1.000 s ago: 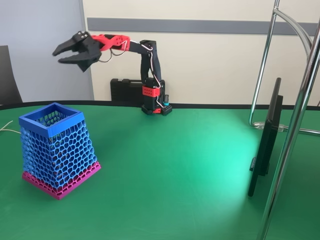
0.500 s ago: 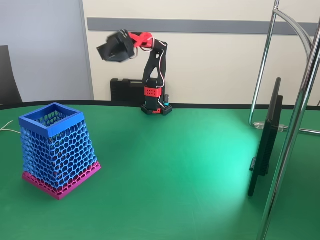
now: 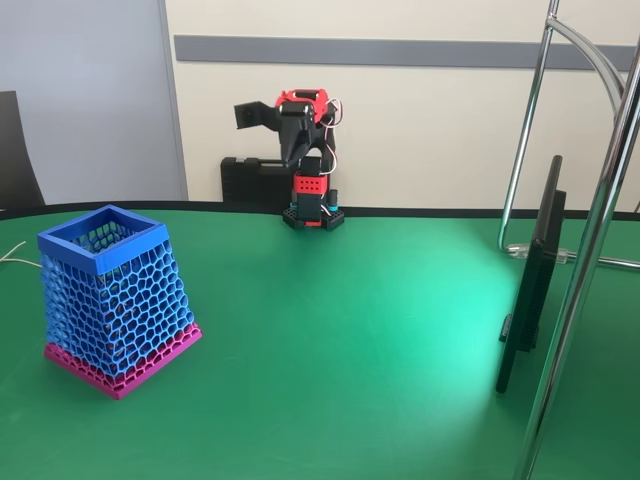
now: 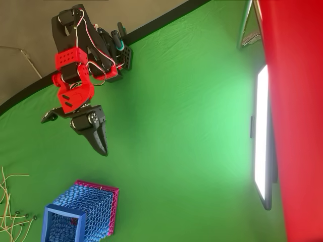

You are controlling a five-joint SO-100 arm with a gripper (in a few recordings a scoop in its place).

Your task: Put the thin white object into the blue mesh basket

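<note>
Big green felt-covered table point(image 3: 350, 330) with a black edge, lit brightest near the thin black flat monitor point(image 3: 530, 280) on its right. Behind the table there's a cream wall with a grey horizontal strip point(image 3: 400, 50), and shiny chrome tube stand poles point(image 3: 590, 250) beside the monitor.

The blue mesh basket point(image 3: 112, 297) stands upright on green cloth, magenta base down, mouth open.

No text, label, brand, number or sign can be read anywhere.
</note>
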